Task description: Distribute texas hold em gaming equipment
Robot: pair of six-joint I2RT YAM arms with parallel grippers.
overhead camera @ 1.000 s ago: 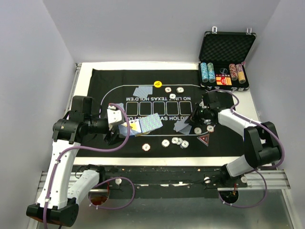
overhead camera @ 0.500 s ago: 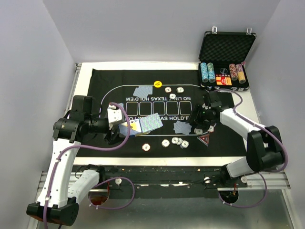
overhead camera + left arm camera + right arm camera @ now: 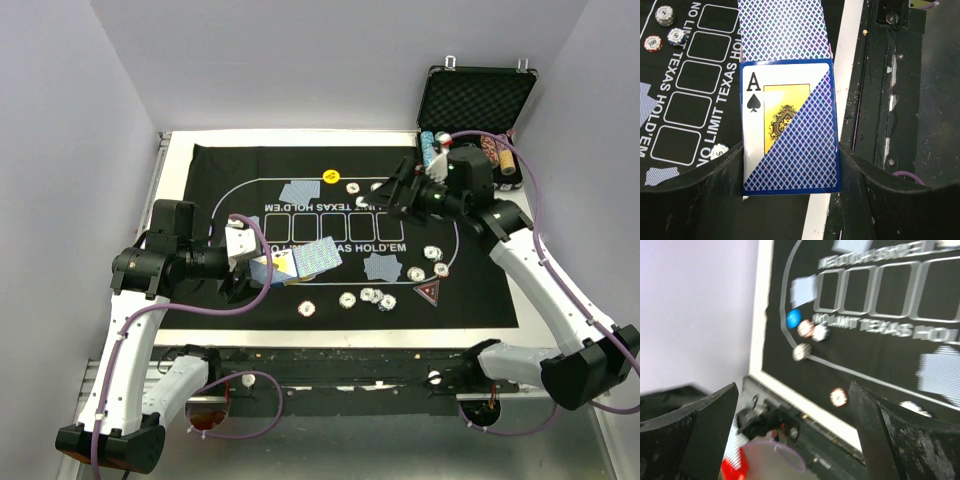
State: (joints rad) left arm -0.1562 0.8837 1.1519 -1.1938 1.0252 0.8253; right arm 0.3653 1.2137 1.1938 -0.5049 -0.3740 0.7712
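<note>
My left gripper (image 3: 790, 172) is shut on a blue deck of playing cards (image 3: 790, 130) showing the ace of spades. It holds the deck low over the mat's near-left part (image 3: 270, 268), with the cards sticking out of the box's end. My right gripper (image 3: 393, 194) hangs open and empty, raised over the far right of the mat. Poker chips lie near the right (image 3: 431, 254), along the near edge (image 3: 368, 294) and at the far side (image 3: 352, 186). Dealt card pairs (image 3: 298, 191) (image 3: 381, 265), a yellow button (image 3: 331, 177), a blue button (image 3: 794, 317) and a red triangular marker (image 3: 428, 292) lie on the mat.
The black felt mat (image 3: 220, 170) covers most of the white table. An open metal case (image 3: 475, 100) with chip stacks stands at the far right corner. White walls close in the left, back and right. The black rail (image 3: 890, 100) runs along the near edge.
My right gripper opened, left a card on the right-hand cards, then rose and swung toward the far side. The left arm and deck stayed still.
</note>
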